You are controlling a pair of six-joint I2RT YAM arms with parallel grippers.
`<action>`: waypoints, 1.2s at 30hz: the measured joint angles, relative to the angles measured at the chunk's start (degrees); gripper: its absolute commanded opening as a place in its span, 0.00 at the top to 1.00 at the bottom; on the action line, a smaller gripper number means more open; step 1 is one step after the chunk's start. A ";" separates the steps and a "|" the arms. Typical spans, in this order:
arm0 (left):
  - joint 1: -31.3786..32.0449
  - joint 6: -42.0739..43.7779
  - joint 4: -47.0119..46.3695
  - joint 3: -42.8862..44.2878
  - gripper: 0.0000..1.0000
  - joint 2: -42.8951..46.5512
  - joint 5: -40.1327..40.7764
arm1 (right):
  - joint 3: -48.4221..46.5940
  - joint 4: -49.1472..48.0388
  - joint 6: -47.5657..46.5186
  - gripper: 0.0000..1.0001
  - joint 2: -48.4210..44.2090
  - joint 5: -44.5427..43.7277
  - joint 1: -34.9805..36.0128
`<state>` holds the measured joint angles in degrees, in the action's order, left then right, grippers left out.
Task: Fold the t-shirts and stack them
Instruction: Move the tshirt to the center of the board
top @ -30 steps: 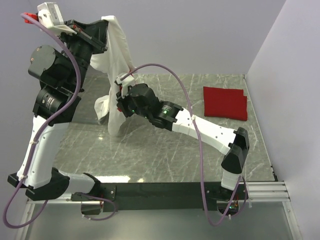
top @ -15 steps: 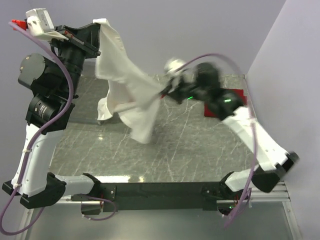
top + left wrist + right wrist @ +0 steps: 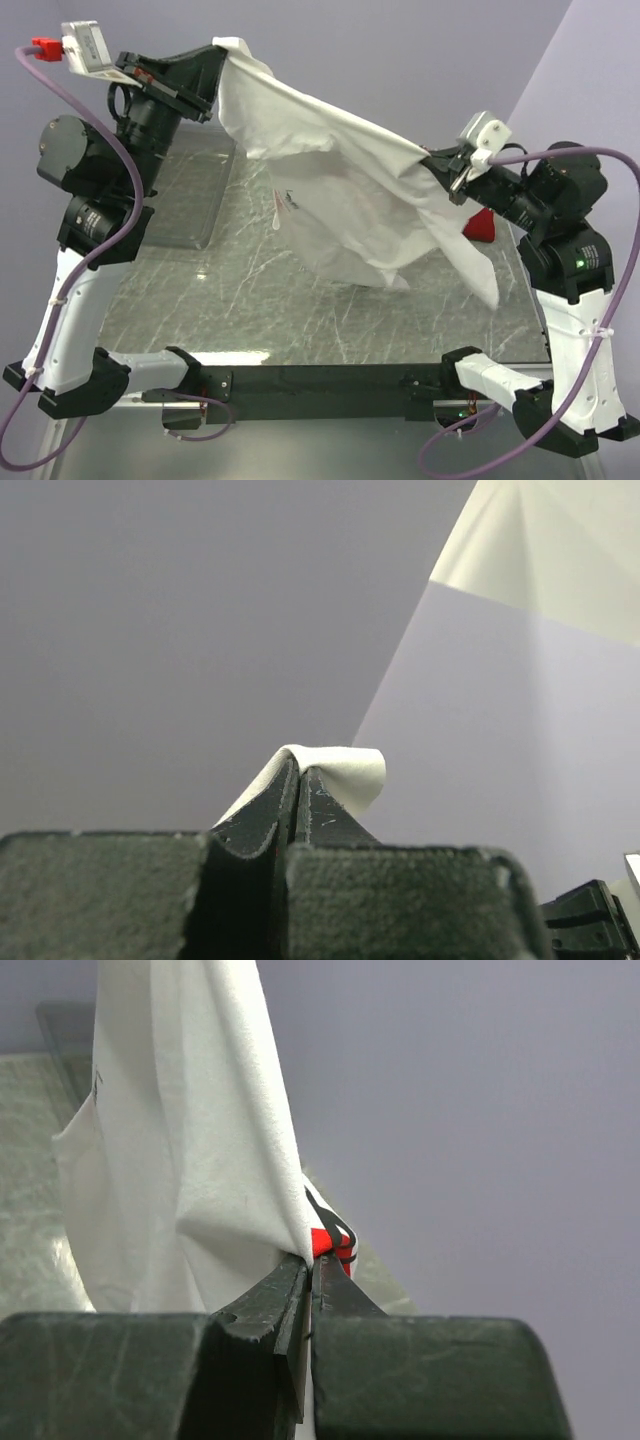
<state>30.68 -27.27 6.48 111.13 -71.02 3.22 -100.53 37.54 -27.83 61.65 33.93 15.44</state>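
The left arm rears high over the desk's far-left corner, left tool (image 3: 212, 55) clamped on a corner of the white cloth t-shirt (image 3: 340, 200). The shirt stretches in mid-air above the grey marbled desk (image 3: 250, 310) to the right tool (image 3: 435, 162), pinched on its other end. The plain red t-shirt (image 3: 480, 226) peeks out near the far-right corner, under lilac walls (image 3: 400, 60). Only the right wrist view shows red-and-black print (image 3: 330, 1240) at the pinch.

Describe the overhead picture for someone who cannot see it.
A white cloth t-shirt hangs stretched above a grey marbled table, the robot's left claw pinching one end and its right claw the other. A bit of a plain red cloth t-shirt shows near the right claw.
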 measured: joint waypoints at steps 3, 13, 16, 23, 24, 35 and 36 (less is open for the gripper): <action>0.00 -1.27 -1.14 -6.84 1.00 3.13 -1.11 | 5.18 1.62 -2.60 1.00 -1.86 -0.04 -0.37; 0.00 -4.90 -1.01 -37.62 1.00 18.86 -1.11 | 26.53 5.84 -6.36 1.00 -5.01 -0.22 -1.25; 0.00 -5.68 -0.50 -43.95 1.00 22.38 0.68 | 29.44 5.29 -6.38 1.00 -5.33 -0.52 -1.31; 0.00 -9.79 1.57 -56.63 1.00 28.06 5.95 | 31.69 2.34 -5.60 1.00 1.66 0.70 -1.57; 0.00 -10.51 2.01 -58.45 1.00 28.70 6.58 | 31.69 1.88 -5.29 1.00 3.96 1.25 -1.60; 0.00 -18.95 9.20 -74.53 1.00 39.74 14.14 | 26.86 -0.33 1.27 0.33 29.38 -1.73 2.32; 0.00 -19.32 9.75 -75.21 1.00 40.63 14.80 | 26.47 -1.05 2.71 0.27 30.56 -4.28 3.15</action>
<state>30.68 -46.59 16.23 35.92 -30.39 18.02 -74.06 36.49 -25.12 92.20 29.65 18.59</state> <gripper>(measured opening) 0.013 0.613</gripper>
